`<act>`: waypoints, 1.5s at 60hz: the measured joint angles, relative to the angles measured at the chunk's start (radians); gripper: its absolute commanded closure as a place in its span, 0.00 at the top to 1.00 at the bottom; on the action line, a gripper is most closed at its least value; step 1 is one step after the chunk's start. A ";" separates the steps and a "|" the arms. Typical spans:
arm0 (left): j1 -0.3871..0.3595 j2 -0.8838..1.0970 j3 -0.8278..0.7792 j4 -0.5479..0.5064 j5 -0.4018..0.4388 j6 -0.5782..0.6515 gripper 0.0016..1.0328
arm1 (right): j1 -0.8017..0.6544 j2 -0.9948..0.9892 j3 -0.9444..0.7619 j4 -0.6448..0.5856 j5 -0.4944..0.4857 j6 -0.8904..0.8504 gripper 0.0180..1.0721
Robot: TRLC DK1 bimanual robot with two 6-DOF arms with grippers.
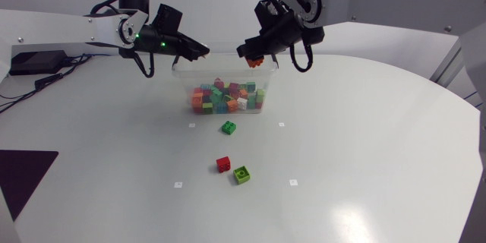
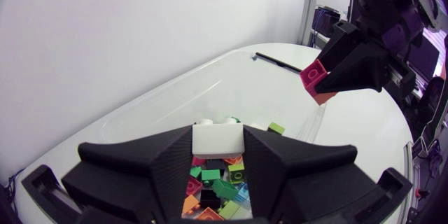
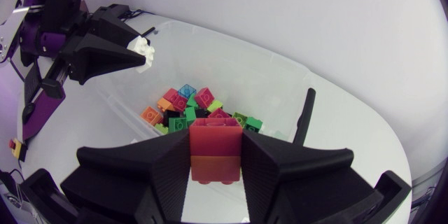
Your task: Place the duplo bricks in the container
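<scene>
Aloft — matte wedge pincers (image 1: 200, 50) (image 1: 250, 52) clamp studded bricks (image 2: 218, 140) (image 3: 215, 152).

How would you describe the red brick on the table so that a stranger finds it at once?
Find the clear container on the table. Three loose bricks lie outside it; the red brick sits beside the lime green brick, nearer the camera than the dark green brick. Of the three, only it is red.

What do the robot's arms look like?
The left arm and right arm are pale grey tubes with black joints and looping black cables. A green light glows on the left. The left gripper and right gripper are matte black wedges.
</scene>
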 measured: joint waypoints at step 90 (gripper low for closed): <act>-0.265 -0.307 -0.692 -0.123 -0.125 0.483 0.95 | -0.018 0.114 0.130 0.053 0.046 0.003 0.82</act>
